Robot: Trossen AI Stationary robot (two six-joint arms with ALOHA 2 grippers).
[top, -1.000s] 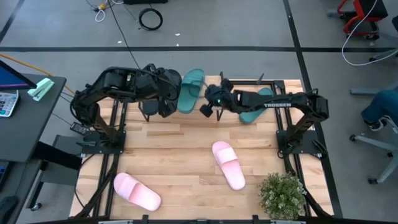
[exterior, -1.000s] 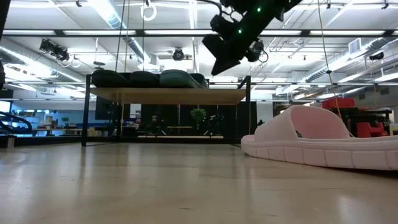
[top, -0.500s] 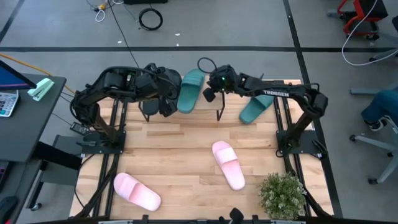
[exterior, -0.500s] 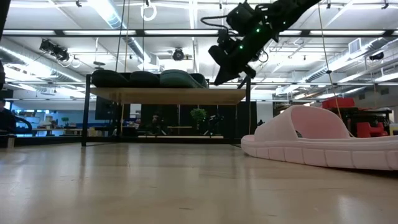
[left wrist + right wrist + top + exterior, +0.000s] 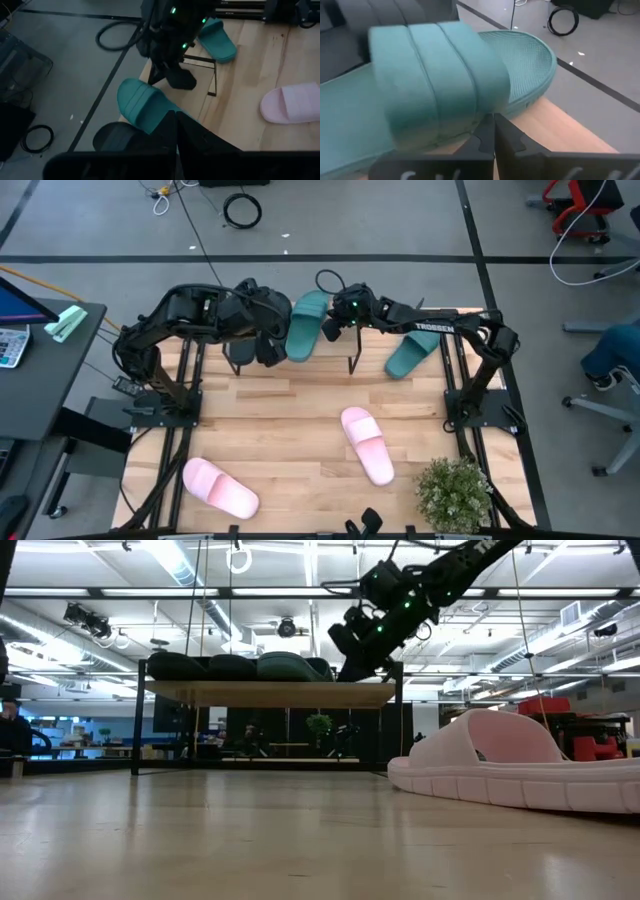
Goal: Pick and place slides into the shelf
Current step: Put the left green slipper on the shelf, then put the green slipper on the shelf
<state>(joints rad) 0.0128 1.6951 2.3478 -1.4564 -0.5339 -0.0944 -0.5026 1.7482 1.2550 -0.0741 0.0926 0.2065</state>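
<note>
- Nudging appears to be the step in hand: the right pincer (image 5: 330, 328), fingers closed and holding nothing, sits against the teal slide (image 5: 305, 325) on the shelf (image 5: 270, 693).
- The left pincer (image 5: 175, 131), closed and empty, waits beside the black slides (image 5: 262, 320).
- One teal slide (image 5: 412, 350) and two pink slides (image 5: 367, 444) (image 5: 220, 487) lie on the surface (image 5: 290, 430).
- Handling: probably light, flexible rubber; grip the strap or sole edge.

Robotics lab: open ceiling with strip lights (image 5: 175, 560), taped grey floor (image 5: 400, 220), office chair (image 5: 610, 370).
</note>
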